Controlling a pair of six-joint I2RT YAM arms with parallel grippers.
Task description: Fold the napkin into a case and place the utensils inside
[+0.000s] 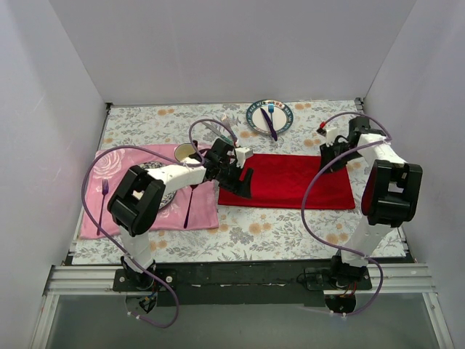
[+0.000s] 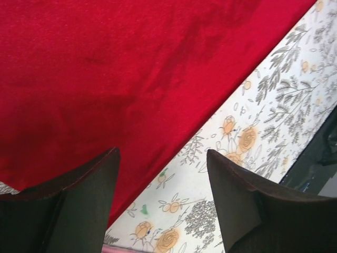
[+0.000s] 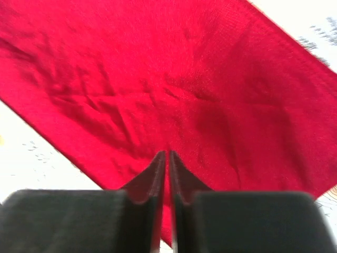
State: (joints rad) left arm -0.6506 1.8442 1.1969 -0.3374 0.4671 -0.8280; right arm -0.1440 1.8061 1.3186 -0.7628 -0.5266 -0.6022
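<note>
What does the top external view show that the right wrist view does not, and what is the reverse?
Only the top external view: the pink placemat, the plate with a blue fork and a purple knife, and the open left gripper at the left edge of the napkin. Only the right wrist view: a close look at the right gripper, fingers nearly together, tips above wrinkled cloth. Both: the red napkin on the floral tablecloth.

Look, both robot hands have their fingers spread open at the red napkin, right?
Not both. The left gripper does have its fingers spread open at the red napkin, but the right gripper has its fingers pinched shut above the cloth. The right wrist view shows this.
</note>
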